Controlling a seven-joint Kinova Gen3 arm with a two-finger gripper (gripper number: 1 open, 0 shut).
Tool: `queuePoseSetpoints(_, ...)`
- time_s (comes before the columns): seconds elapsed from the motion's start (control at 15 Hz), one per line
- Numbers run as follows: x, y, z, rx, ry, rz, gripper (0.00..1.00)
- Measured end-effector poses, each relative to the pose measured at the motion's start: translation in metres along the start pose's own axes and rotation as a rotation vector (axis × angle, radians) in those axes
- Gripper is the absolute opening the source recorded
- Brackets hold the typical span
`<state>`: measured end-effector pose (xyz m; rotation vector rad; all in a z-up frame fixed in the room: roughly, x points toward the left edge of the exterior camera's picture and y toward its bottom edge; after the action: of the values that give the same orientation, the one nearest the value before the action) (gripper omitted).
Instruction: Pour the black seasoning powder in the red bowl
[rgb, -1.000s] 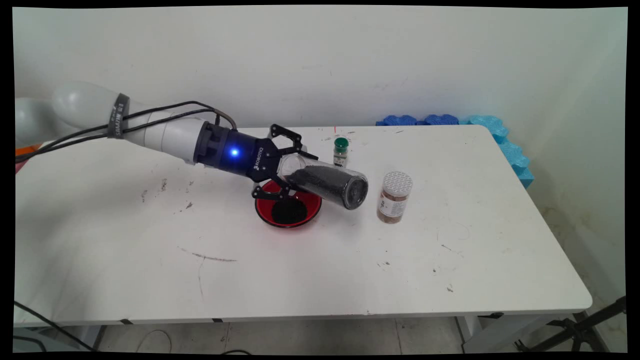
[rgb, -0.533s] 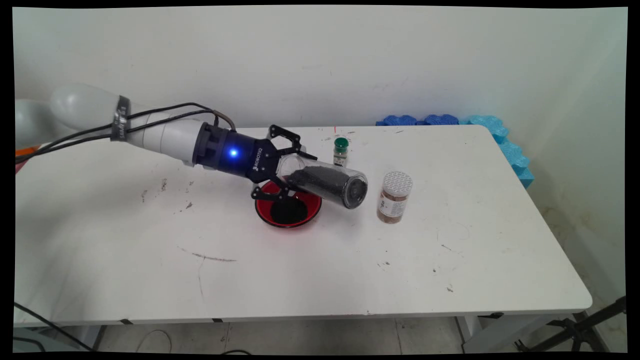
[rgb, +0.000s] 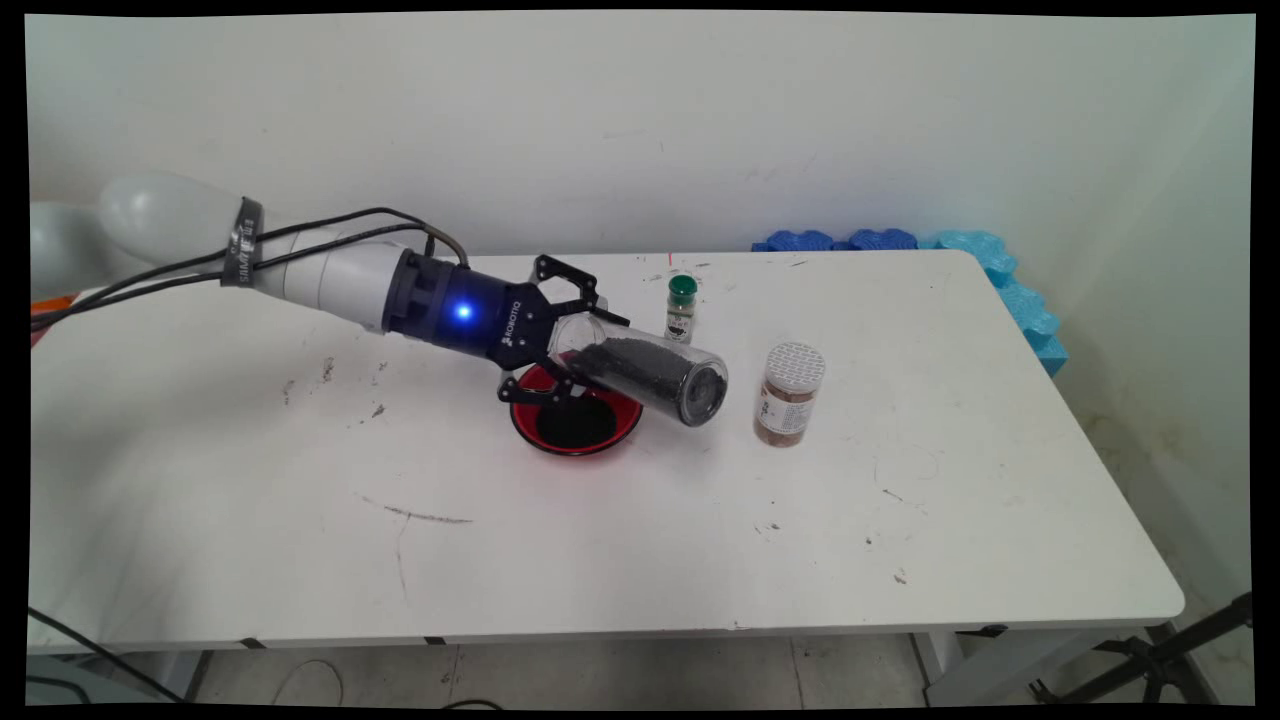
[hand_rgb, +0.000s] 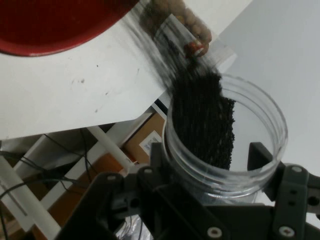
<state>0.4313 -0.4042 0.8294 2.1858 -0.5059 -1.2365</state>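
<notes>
My arm (rgb: 330, 270) reaches in from the left, angled slightly downward to the right, with the gripper (rgb: 560, 340) clamped sideways around a jar.

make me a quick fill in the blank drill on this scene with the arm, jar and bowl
1. The black two-finger gripper is shut on a clear plastic jar of ____ granules.
2. The jar lies tilted above a round ____ bowl.
3. The small bottle behind the jar has a ____ cap.
4. The brown spice jar with the white lid stands ____.

Missing words: black; red; green; upright

clear jar (hand_rgb: 225, 145) of black grains (hand_rgb: 202, 120), red bowl (hand_rgb: 55, 22)
</notes>
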Motion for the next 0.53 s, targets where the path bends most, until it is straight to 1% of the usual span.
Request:
queuePoseSetpoints(0.27, 0.0018, 0.0026, 0.0003, 0.009, 0.011, 0.079, 0.00)
queuePoseSetpoints(0.53, 0.0022, 0.0071, 0.0011, 0.039, 0.018, 0.235, 0.00)
